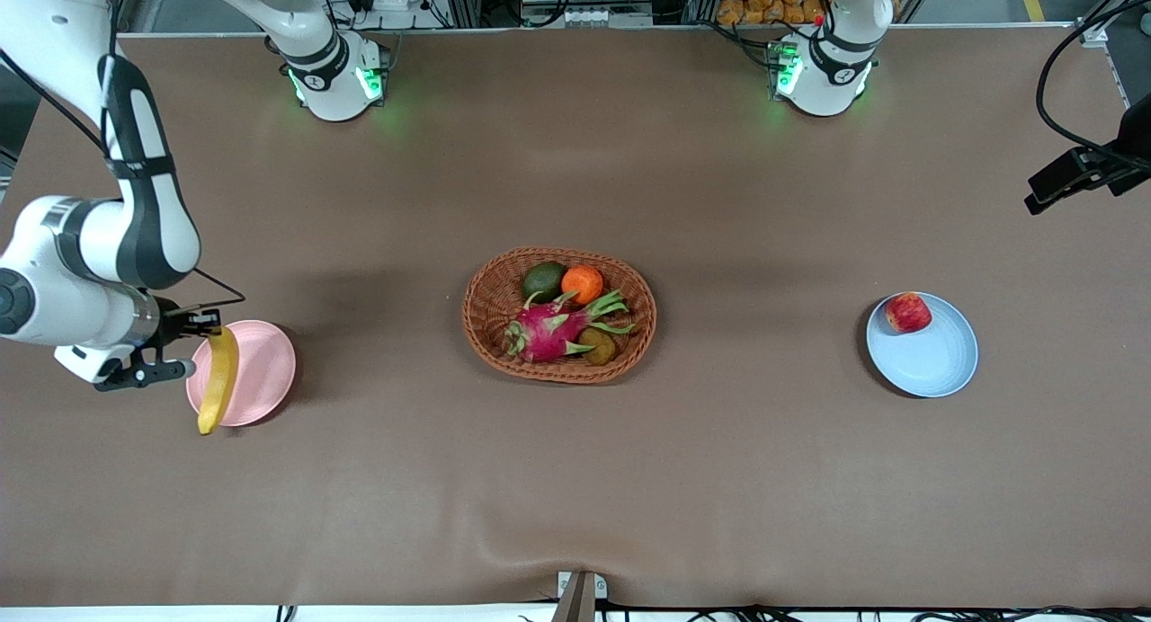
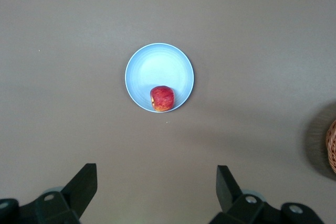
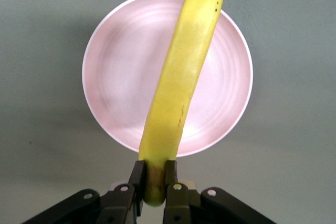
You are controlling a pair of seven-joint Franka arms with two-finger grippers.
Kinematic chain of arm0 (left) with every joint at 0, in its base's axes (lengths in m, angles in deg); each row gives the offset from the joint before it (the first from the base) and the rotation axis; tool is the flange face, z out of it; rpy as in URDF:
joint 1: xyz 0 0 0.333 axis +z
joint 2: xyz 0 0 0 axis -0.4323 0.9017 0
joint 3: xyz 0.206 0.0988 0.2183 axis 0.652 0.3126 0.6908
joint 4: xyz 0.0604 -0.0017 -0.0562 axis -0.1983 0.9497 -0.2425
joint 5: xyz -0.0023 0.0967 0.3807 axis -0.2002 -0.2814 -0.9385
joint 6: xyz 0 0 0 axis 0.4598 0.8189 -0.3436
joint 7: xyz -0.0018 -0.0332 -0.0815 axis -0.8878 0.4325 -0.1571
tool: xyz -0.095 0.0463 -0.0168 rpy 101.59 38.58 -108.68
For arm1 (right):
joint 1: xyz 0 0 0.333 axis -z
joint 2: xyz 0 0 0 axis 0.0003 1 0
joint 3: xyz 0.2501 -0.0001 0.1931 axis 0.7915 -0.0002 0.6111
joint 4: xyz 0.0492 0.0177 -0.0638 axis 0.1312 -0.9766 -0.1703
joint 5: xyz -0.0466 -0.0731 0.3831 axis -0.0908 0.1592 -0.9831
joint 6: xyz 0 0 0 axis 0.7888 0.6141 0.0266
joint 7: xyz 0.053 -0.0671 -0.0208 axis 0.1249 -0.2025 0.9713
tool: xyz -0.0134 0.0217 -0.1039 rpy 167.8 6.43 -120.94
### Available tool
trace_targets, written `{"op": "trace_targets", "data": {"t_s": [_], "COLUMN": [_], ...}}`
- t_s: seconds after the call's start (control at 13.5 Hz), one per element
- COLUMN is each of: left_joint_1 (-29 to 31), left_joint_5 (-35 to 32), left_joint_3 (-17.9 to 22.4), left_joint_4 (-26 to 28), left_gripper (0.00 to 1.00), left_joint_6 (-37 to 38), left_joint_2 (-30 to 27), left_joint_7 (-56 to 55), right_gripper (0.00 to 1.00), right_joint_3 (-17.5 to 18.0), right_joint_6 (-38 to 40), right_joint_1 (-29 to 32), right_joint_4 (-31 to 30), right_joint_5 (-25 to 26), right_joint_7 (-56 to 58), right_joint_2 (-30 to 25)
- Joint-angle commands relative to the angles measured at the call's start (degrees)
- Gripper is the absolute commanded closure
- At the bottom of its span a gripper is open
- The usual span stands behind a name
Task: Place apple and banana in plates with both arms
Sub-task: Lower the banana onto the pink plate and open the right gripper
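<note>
right gripper is pinching the banana by its stem end over the pink plate, while the apple sits in the blue plate under the wide-open, empty left gripper

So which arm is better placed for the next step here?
The right. The right gripper grips the banana by one end, over the pink plate. The apple already lies in the blue plate; the left gripper is open.
</note>
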Motion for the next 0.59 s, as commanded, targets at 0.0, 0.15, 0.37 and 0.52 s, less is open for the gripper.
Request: {"op": "trace_targets", "data": {"t_s": [0.0, 0.15, 0.37, 0.52], "left_joint_1": [0.4, 0.4, 0.3, 0.1], "left_joint_5": [1.2, 1.2, 1.3, 1.3], "left_joint_3": [0.1, 0.0, 0.0, -0.3], "left_joint_4": [-0.7, -0.7, -0.7, -0.8], "left_gripper": [0.00, 0.00, 0.00, 0.00], "left_joint_6": [1.0, 1.0, 0.8, 0.8], "left_joint_2": [-0.8, -0.7, -0.6, -0.6], "left_joint_7": [0.8, 0.8, 0.8, 0.9], "right_gripper": [0.00, 0.00, 0.00, 0.00], "right_joint_3": [1.2, 1.3, 1.5, 1.5], "right_joint_6": [0.8, 2.4, 12.0, 16.9], "right_joint_1": [1.2, 0.9, -0.9, -1.1], "right_joint_4": [2.4, 4.6, 13.4, 18.6], "right_joint_5": [0.6, 0.5, 0.5, -0.1], "right_joint_7": [0.5, 0.2, -0.1, -0.1], "right_joint_2": [-0.4, -1.2, -1.9, -2.4]}}
